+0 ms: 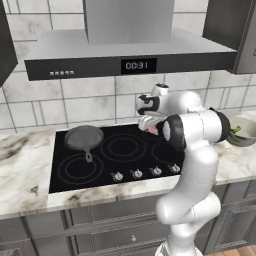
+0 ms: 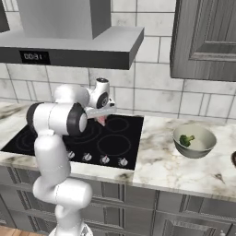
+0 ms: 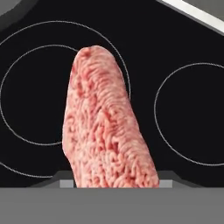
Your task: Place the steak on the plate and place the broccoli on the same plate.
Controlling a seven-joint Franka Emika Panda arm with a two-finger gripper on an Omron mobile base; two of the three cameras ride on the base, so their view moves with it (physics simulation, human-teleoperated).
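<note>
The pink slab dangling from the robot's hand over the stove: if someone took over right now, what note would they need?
Gripper: shut on the steak, a flat pinkish-red slab of raw meat, held in the air above the black glass cooktop.
Broccoli: small green floret lying in the grey-beige bowl on the marble counter right of the cooktop.
Dark frying pan: on the cooktop's left rear ring.
Done: steak picked up.
Left: set the steak on the plate, then fetch the broccoli and put it on that plate.
</note>
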